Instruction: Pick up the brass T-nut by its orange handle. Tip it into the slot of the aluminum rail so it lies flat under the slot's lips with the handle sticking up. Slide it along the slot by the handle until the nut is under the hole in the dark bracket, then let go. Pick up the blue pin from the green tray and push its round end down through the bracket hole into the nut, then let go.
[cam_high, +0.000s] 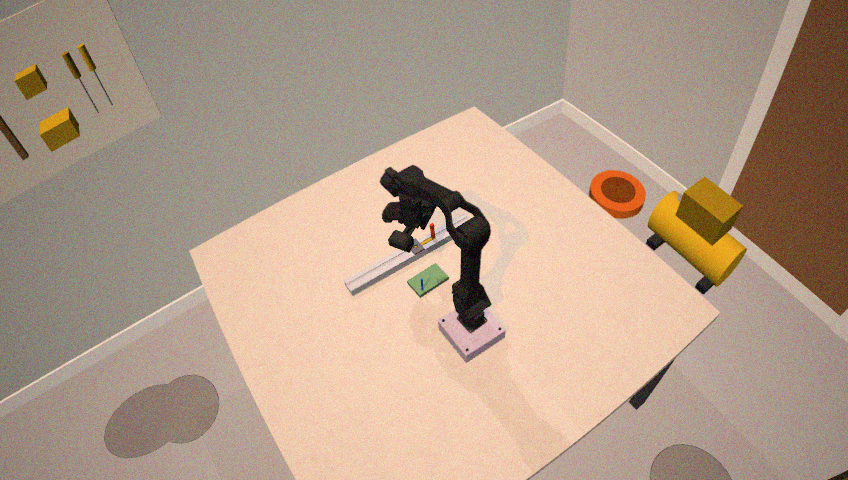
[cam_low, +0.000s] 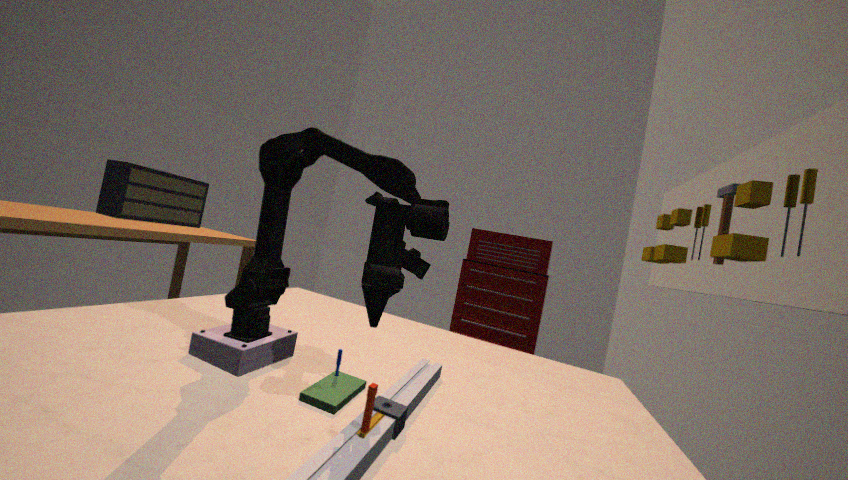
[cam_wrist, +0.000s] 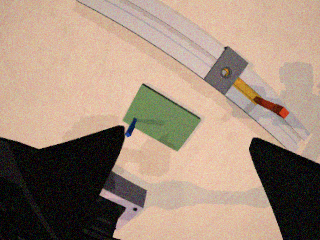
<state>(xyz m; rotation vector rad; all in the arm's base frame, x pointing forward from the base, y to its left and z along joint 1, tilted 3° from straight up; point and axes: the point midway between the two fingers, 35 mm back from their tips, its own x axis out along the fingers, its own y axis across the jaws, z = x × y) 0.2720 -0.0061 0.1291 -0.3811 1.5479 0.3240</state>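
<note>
Green tray (cam_high: 433, 275) (cam_low: 333, 392) (cam_wrist: 165, 120) with upright blue pin (cam_high: 421, 284) (cam_low: 338, 362) (cam_wrist: 131, 127).

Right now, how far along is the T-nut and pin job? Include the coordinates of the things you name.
Looks half done: the brass T-nut (cam_low: 373, 422) (cam_wrist: 245, 90) is in the rail's (cam_high: 380, 271) (cam_low: 419, 380) (cam_wrist: 170, 35) slot, orange handle (cam_high: 432, 231) (cam_low: 369, 407) (cam_wrist: 271, 106) up, brass showing through the bracket (cam_high: 417, 246) (cam_low: 389, 406) (cam_wrist: 218, 81) hole.
In hand: nothing; the gripper (cam_wrist: 188, 138) is open.
Left: blue pin (cam_high: 422, 284) (cam_low: 338, 362) (cam_wrist: 131, 127), upright in the green tray (cam_high: 437, 274) (cam_low: 333, 392) (cam_wrist: 167, 112), into the hole.
</note>
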